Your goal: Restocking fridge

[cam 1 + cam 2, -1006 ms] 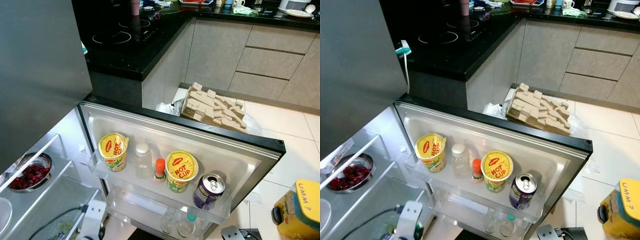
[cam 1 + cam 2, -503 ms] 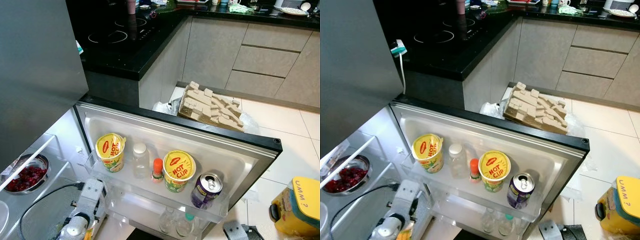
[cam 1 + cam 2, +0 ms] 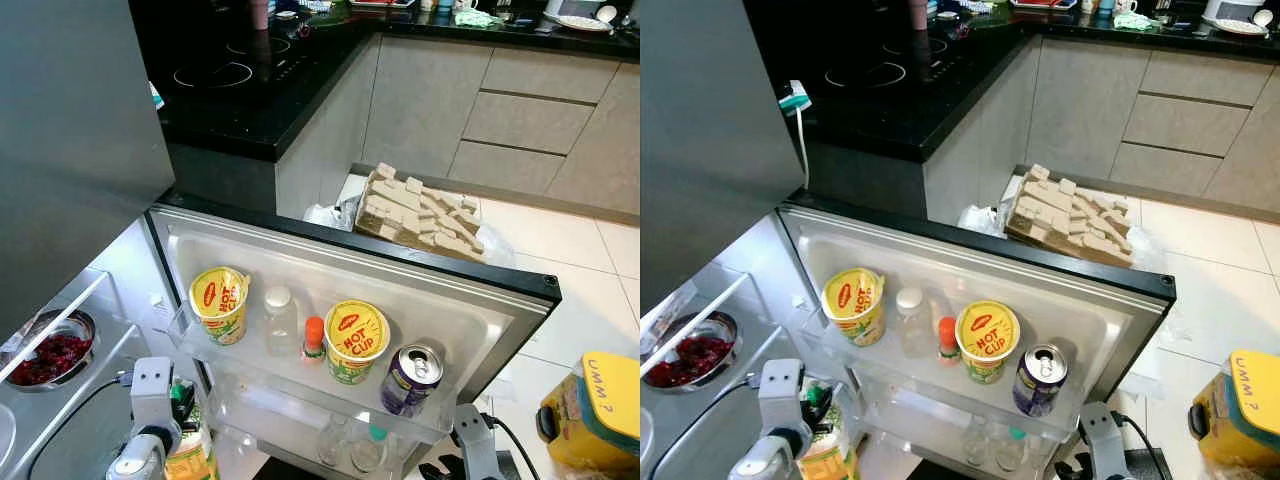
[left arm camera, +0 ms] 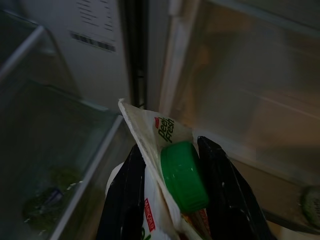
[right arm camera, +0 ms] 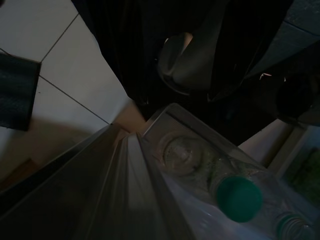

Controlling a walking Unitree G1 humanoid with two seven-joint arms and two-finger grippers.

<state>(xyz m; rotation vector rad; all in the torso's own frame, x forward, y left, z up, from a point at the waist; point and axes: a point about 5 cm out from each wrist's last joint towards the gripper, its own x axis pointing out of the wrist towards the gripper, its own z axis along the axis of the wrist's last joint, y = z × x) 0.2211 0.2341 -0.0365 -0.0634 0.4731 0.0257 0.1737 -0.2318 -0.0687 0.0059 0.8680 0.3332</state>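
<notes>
Fingers of the left gripper (image 4: 170, 187) clamp the juice carton (image 4: 165, 170) by its green cap (image 4: 182, 175), carrying it upright at the door shelf's (image 3: 300, 375) hinge corner, ready for stocking, while I cannot tell the right gripper's (image 3: 470, 455) opening.

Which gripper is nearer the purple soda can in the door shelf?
Right. The right gripper sits just below the can; the left gripper, holding a juice carton, is across the door near the hinge.
</notes>
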